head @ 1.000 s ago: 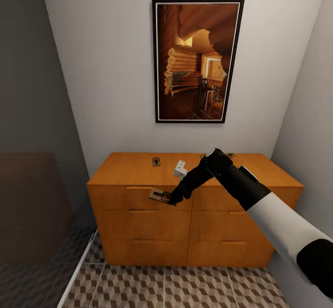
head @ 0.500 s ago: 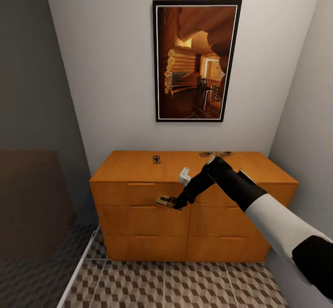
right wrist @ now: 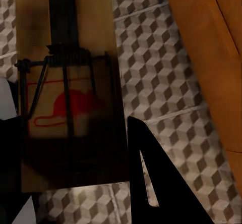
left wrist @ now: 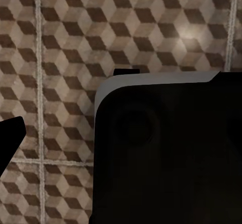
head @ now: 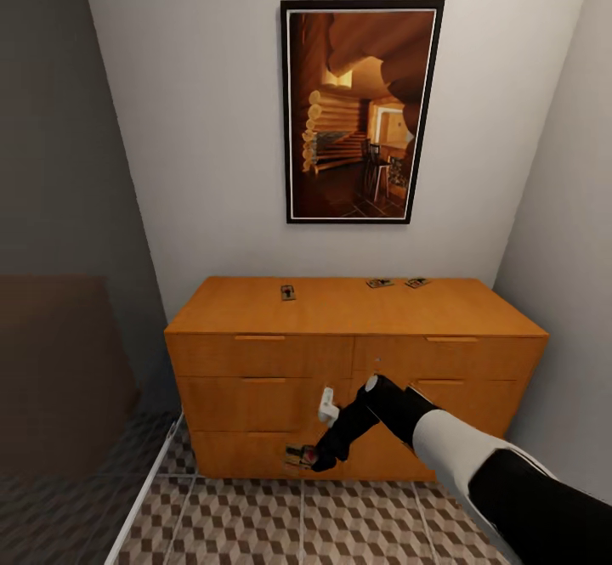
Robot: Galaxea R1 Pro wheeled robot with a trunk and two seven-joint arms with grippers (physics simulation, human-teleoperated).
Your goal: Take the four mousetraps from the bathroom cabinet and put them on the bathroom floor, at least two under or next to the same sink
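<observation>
While right hand (head: 311,460) grips it, mousetrap (head: 298,456) lies flat.

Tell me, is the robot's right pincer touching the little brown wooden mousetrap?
Touching. In the right wrist view, the brown wooden mousetrap sits between the right pincer's dark fingers, above the cube-patterned tile floor. The head view shows it gripped at the pincer tip.

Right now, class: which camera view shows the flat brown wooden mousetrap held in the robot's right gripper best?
The right wrist view: the flat brown wooden mousetrap is seen close up, showing its dark spring, wire and red mouse print. In the head view it is a tiny board at the right gripper, low before the orange-brown cabinet. The left wrist view shows cube-patterned floor tiles.
</observation>
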